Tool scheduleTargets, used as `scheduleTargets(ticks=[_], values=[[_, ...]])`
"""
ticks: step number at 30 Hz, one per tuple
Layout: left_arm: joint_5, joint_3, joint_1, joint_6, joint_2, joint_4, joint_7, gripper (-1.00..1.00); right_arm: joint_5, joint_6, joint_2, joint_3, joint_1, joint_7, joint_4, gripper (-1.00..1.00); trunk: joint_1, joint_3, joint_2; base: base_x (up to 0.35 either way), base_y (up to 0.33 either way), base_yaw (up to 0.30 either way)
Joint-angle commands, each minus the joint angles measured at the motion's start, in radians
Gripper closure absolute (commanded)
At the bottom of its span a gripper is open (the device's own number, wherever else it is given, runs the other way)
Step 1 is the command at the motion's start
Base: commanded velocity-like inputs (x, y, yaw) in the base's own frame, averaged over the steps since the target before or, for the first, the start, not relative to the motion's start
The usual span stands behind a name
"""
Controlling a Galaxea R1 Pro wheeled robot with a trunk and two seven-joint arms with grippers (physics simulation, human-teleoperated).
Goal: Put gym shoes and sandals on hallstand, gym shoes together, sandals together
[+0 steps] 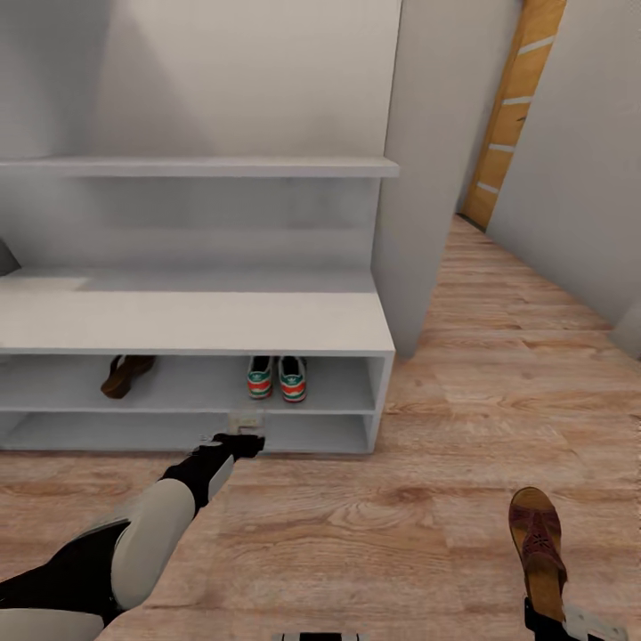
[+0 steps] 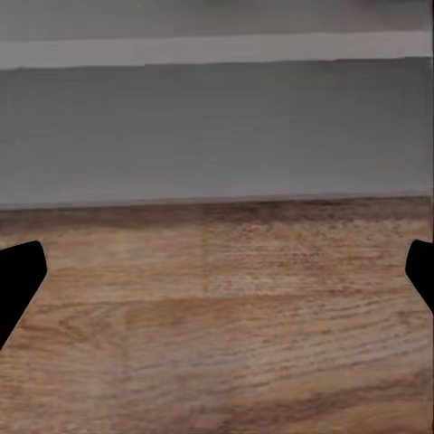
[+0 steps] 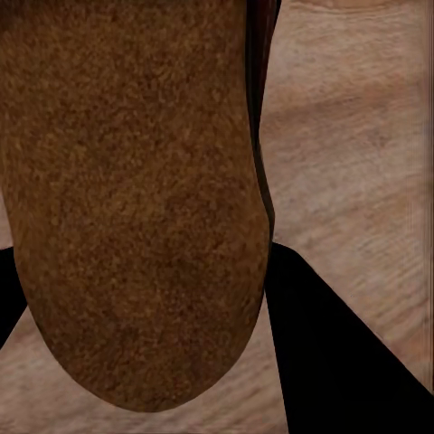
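Sandals first: one sandal (image 1: 537,550) is gripped in the right tool (image 1: 545,614) near the heel, held above the corridor floor (image 1: 374,525) with its toe pointing toward the hallstand (image 1: 196,320). In the right wrist view its brown sole (image 3: 136,199) lies between the dark fingers (image 3: 334,353), which press against it on both sides. The other sandal (image 1: 126,372) lies on the hallstand's upper open shelf level, ahead of the left tool (image 1: 240,442) and off to that tool's left side, tilted with its toe inward. The two gym shoes (image 1: 277,377) stand side by side, touching or nearly so, on the same shelf level, just beyond the left tool and slightly to its right, heels facing out. The left tool hangs low before the hallstand's bottom shelf edge, its jaws spread wide and gripping nothing; in the left wrist view its fingertips (image 2: 20,271) sit at opposite borders with floor planks and the hallstand's lower front between them. An orange-brown door (image 1: 515,107) stands far down the corridor, well beyond the right tool.
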State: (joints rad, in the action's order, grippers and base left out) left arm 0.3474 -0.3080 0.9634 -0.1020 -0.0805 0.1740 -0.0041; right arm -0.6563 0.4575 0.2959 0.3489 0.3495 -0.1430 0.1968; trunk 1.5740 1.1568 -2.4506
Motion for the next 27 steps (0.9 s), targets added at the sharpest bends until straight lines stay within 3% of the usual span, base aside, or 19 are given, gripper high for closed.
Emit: scheduleTargets(ticks=[1, 6, 10, 13, 15, 17, 18, 21, 22, 24, 27], values=[[0.009, -0.009, -0.024, 0.017, 0.002, 0.003, 0.000, -1.00, -0.005, 0.001, 0.000, 0.008, 0.000, -0.006, 0.001, 1.00, -0.001, 0.001, 0.000, -0.337, 0.060, 0.000], [0.009, -0.009, -0.103, 0.080, 0.013, 0.004, -0.002, -1.00, -0.005, 0.001, 0.000, 0.008, 0.000, -0.005, 0.001, 1.00, -0.001, 0.001, 0.000, -0.337, 0.066, 0.000], [0.009, -0.009, -0.190, 0.170, 0.038, 0.004, -0.029, -1.00, -0.005, 0.001, -0.002, 0.009, 0.000, -0.004, 0.000, 1.00, -0.001, 0.001, 0.000, -0.333, 0.071, 0.000], [0.003, -0.010, -0.268, 0.273, 0.081, 0.002, -0.150, -1.00, -0.004, 0.002, -0.003, 0.009, 0.000, -0.005, -0.001, 1.00, -0.001, 0.001, 0.000, -0.266, 0.046, 0.000], [-0.031, -0.011, -0.317, 0.320, 0.124, 0.001, -0.288, -1.00, -0.004, 0.003, -0.003, 0.009, 0.000, -0.005, -0.002, 1.00, -0.001, 0.001, 0.000, -0.192, 0.013, 0.000], [-0.063, -0.010, -0.342, 0.334, 0.155, 0.002, -0.371, -1.00, -0.003, 0.004, -0.003, 0.009, 0.000, -0.005, -0.003, 1.00, -0.001, 0.001, 0.000, -0.103, 0.006, 0.000], [-0.090, -0.010, -0.362, 0.342, 0.186, 0.002, -0.456, -1.00, -0.003, 0.004, -0.003, 0.010, 0.000, -0.004, -0.003, 1.00, -0.001, 0.001, 0.000, -0.047, 0.003, 0.000], [-0.114, -0.010, -0.400, 0.350, 0.241, 0.000, -0.576, -1.00, -0.004, 0.004, -0.003, 0.011, 0.000, -0.004, -0.002, 1.00, -0.001, 0.001, 0.000, -0.026, 0.001, 0.000], [-0.140, -0.010, -0.472, 0.400, 0.289, -0.001, -0.646, -1.00, -0.006, 0.004, -0.003, 0.009, 0.000, -0.004, 0.001, 1.00, -0.001, 0.001, 0.000, -0.003, 0.000, 0.000], [-0.170, -0.010, -0.527, 0.455, 0.301, -0.003, -0.660, -1.00, -0.006, 0.005, -0.004, 0.009, 0.000, -0.004, 0.003, 1.00, -0.001, 0.001, 0.000, -0.001, 0.000, 0.000], [-0.216, -0.010, -0.571, 0.484, 0.304, -0.008, -0.664, -1.00, -0.006, 0.006, -0.004, 0.010, 0.000, -0.004, 0.004, 1.00, -0.001, 0.001, 0.000, 0.000, 0.000, 0.000]])
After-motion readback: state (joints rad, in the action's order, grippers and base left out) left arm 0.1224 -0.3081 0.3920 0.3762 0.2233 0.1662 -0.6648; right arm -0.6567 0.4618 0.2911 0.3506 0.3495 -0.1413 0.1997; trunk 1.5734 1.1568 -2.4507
